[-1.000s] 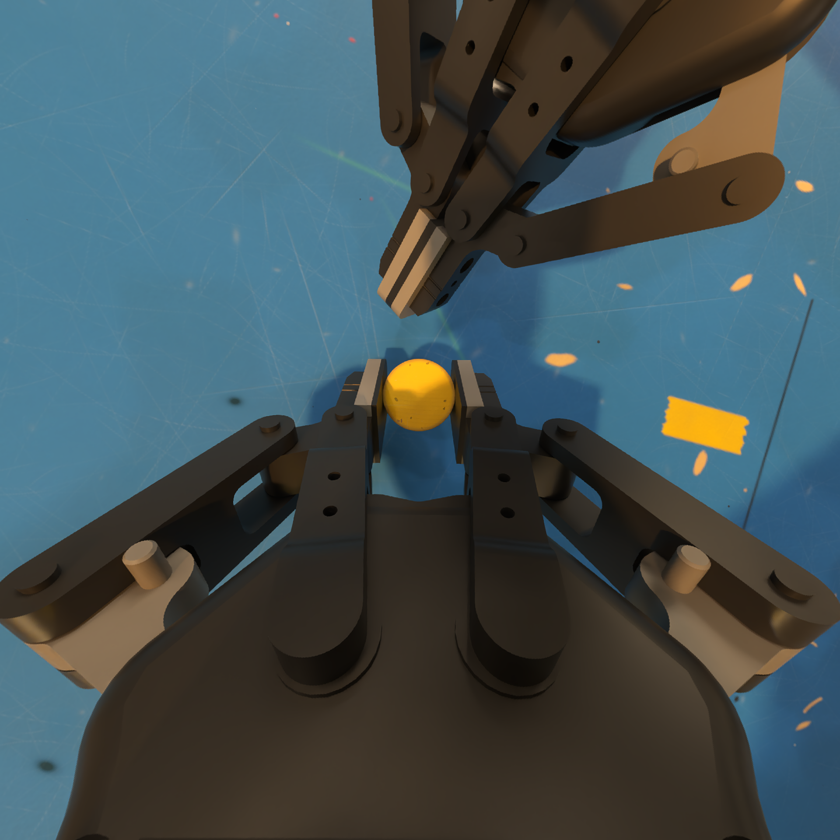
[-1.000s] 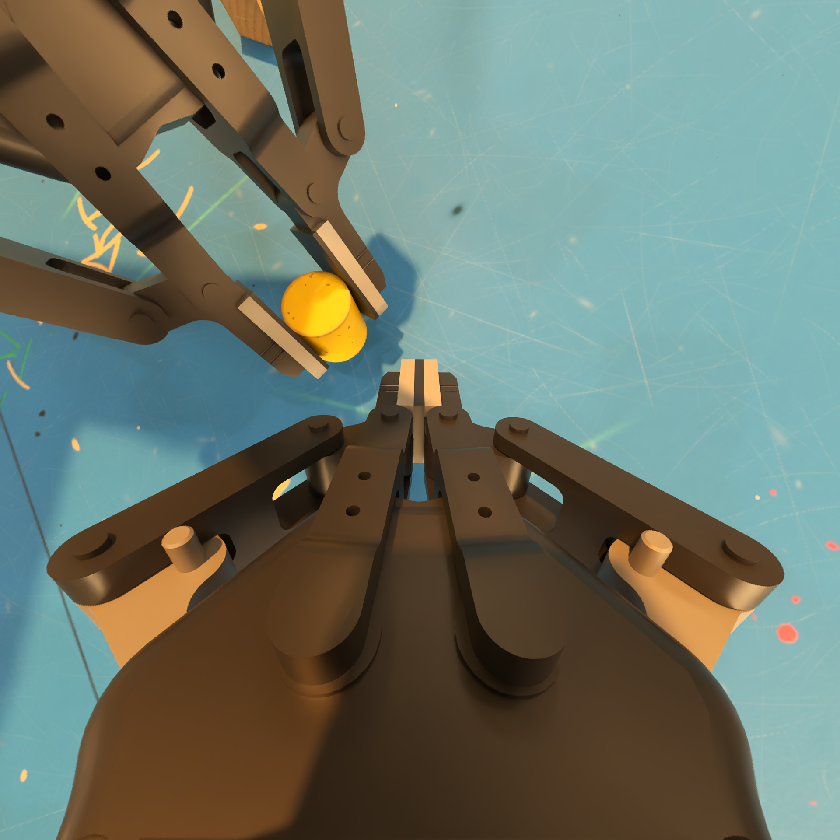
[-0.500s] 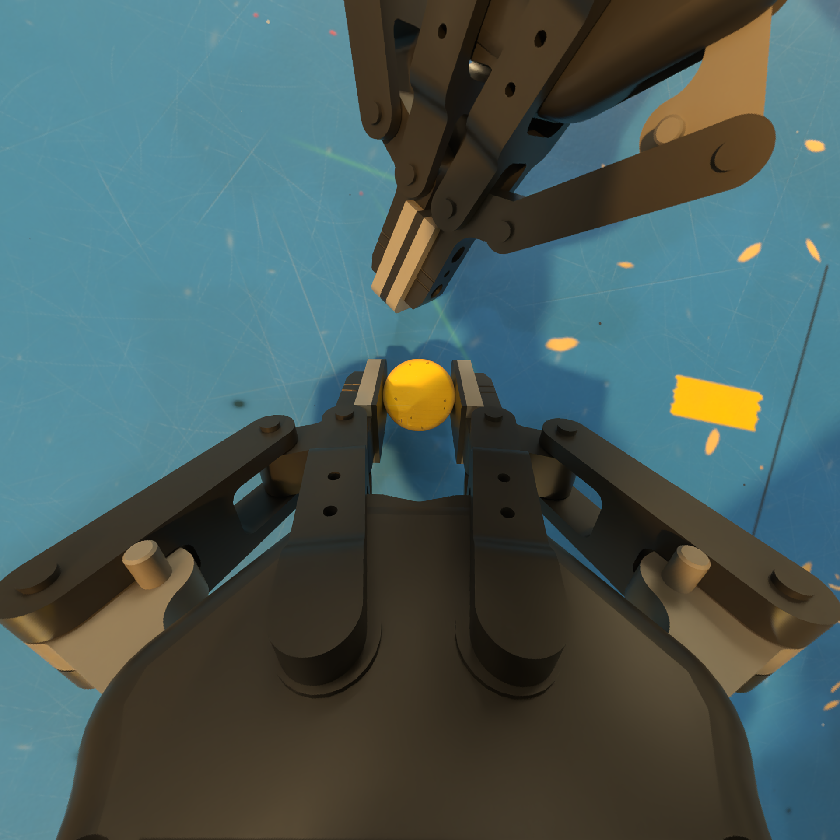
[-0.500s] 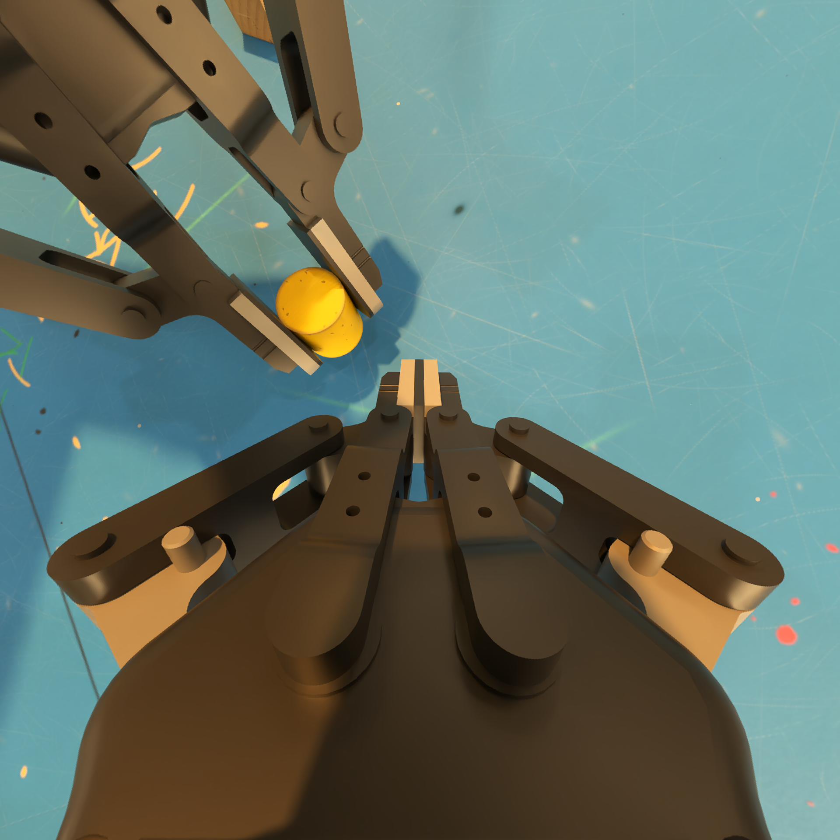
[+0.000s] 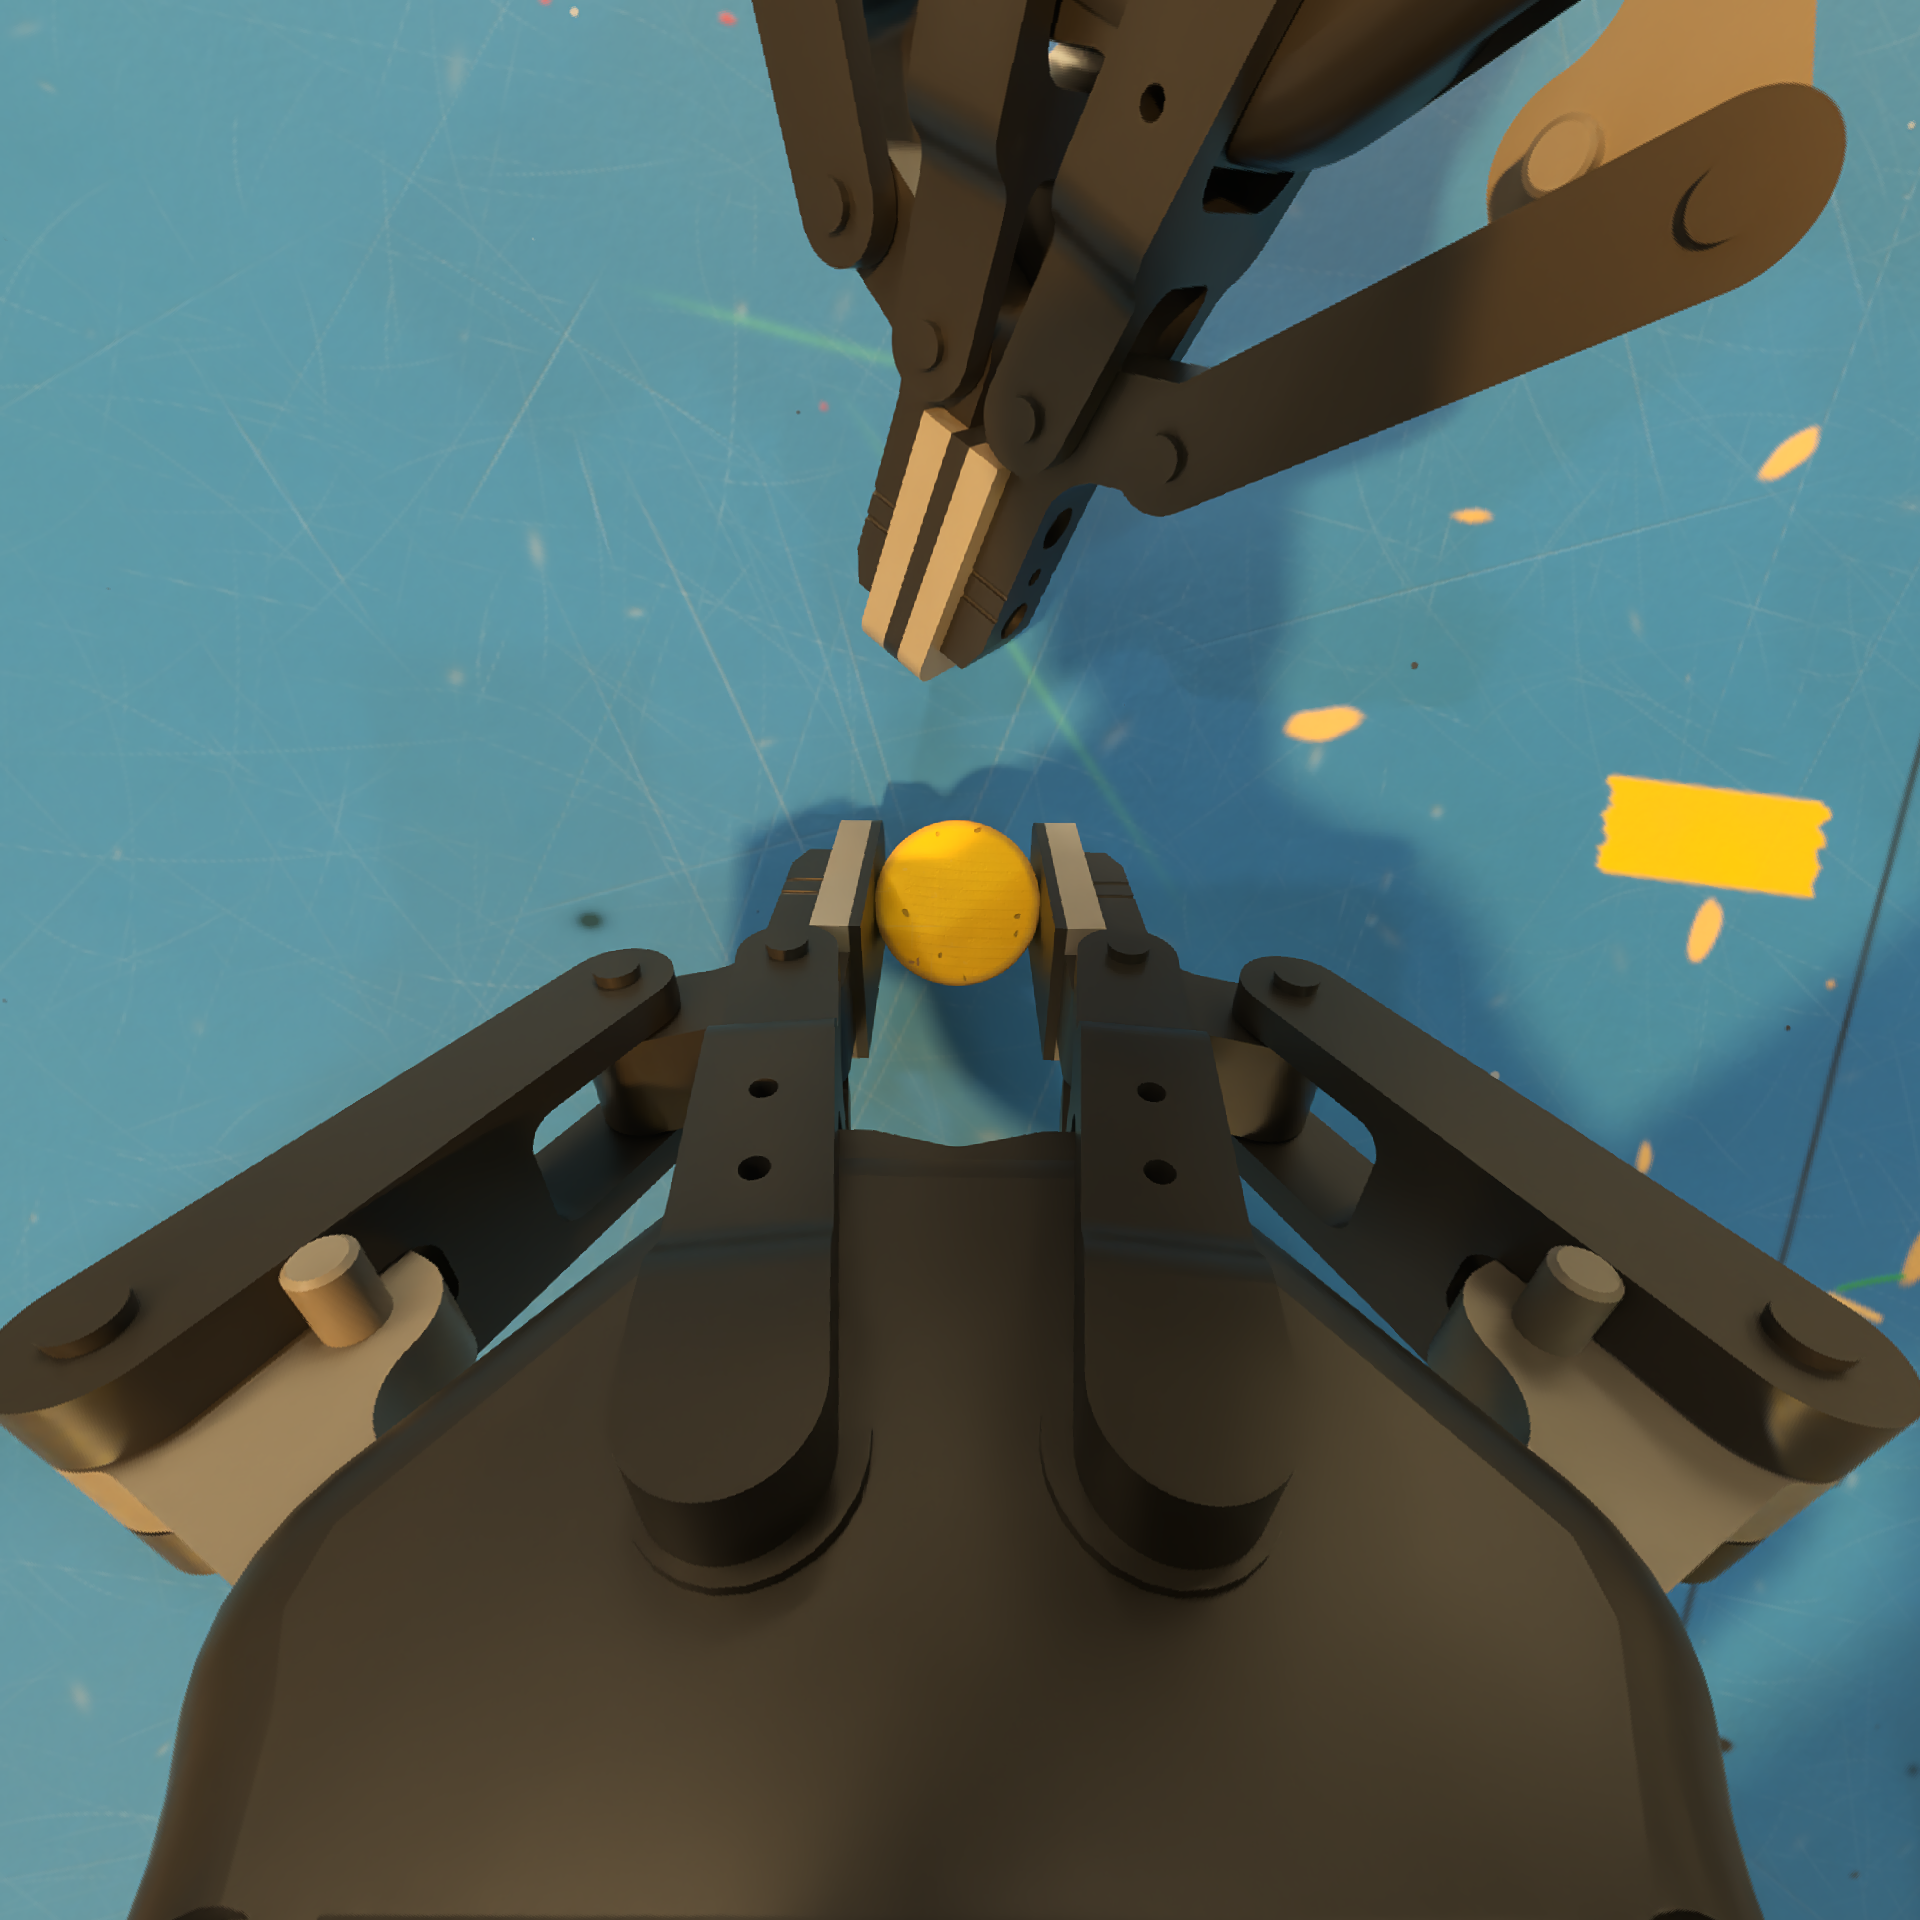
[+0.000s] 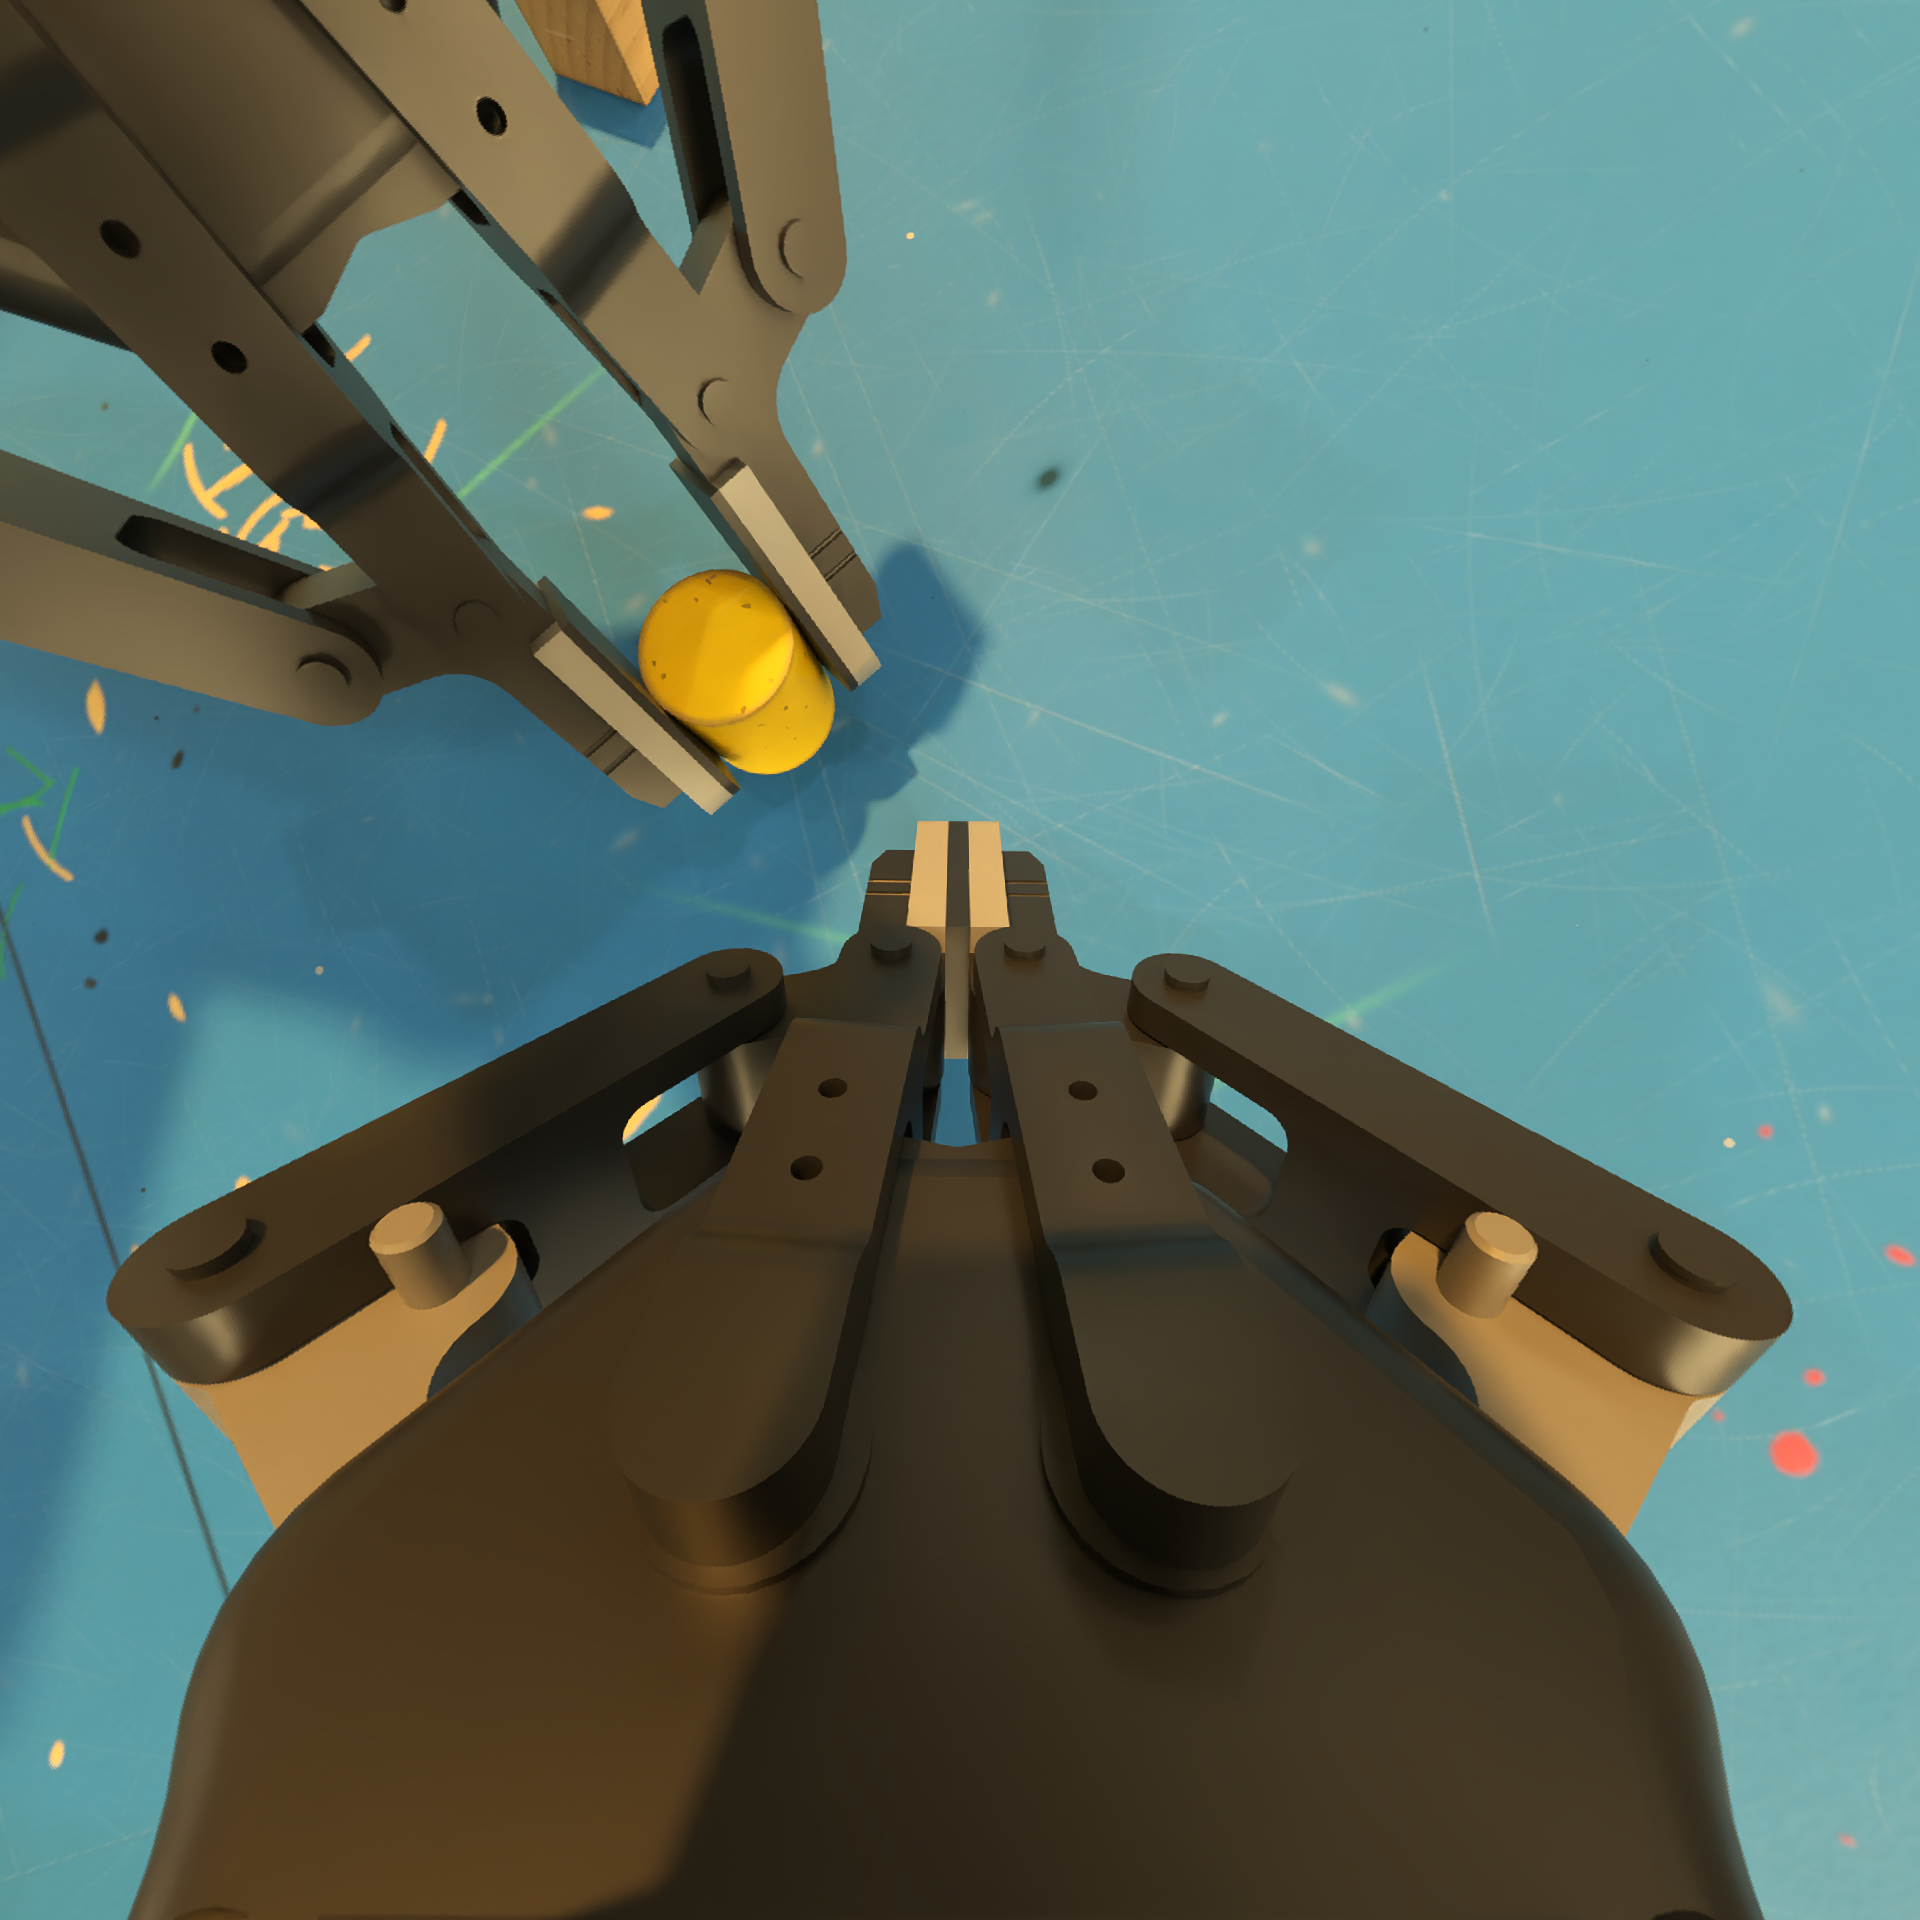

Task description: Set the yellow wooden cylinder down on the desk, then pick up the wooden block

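My left gripper point(image 5: 957, 883) is shut on the yellow wooden cylinder point(image 5: 957, 902), held upright between its pads just above the blue desk point(image 5: 312, 520). In the right wrist view the same cylinder point(image 6: 738, 675) sits between the left gripper's pads point(image 6: 795, 603), close to the desk. My right gripper point(image 6: 957, 873) is shut and empty, a short way to the cylinder's side; it also shows in the left wrist view point(image 5: 940, 561) beyond the cylinder. A corner of the wooden block point(image 6: 597, 52) shows at the top edge, mostly hidden behind the left gripper.
The blue desk is scratched and speckled with paint. A strip of yellow tape point(image 5: 1712, 836) lies to the right of the cylinder. A thin dark line point(image 5: 1849, 997) runs down the desk on the right.
My left gripper has moved a little away from the right gripper with the cylinder still in it. The right gripper has stayed shut and still.
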`<state>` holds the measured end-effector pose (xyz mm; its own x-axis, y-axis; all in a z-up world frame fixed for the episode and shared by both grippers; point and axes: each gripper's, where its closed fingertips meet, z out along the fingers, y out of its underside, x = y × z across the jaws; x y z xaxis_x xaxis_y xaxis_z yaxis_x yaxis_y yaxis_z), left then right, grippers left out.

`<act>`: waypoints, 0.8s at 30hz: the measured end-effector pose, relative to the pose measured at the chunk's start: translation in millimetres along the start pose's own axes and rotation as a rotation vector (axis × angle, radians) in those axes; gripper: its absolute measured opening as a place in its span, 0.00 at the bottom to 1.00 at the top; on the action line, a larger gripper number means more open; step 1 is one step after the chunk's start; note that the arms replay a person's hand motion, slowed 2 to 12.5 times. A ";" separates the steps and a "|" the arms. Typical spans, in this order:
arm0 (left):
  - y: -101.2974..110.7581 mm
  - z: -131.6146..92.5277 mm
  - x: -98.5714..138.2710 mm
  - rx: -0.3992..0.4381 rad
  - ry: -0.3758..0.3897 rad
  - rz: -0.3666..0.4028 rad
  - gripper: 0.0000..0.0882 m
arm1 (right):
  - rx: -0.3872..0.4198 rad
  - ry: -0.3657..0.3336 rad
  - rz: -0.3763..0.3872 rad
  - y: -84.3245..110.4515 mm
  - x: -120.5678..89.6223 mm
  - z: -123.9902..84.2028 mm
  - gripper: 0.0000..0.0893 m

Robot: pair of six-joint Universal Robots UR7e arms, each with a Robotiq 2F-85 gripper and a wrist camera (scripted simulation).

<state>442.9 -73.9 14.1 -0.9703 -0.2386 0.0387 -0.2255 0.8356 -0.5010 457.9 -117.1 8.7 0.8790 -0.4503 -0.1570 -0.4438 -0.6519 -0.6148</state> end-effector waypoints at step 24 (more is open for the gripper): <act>-1.7 3.2 -0.4 -0.023 0.034 0.040 0.28 | 0.000 0.002 -0.003 -1.3 -0.4 1.2 0.00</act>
<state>443.9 -76.8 12.2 -0.9809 -0.1884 0.0486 -0.1882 0.8554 -0.4826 458.4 -115.4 8.7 0.8799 -0.4497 -0.1536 -0.4413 -0.6531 -0.6154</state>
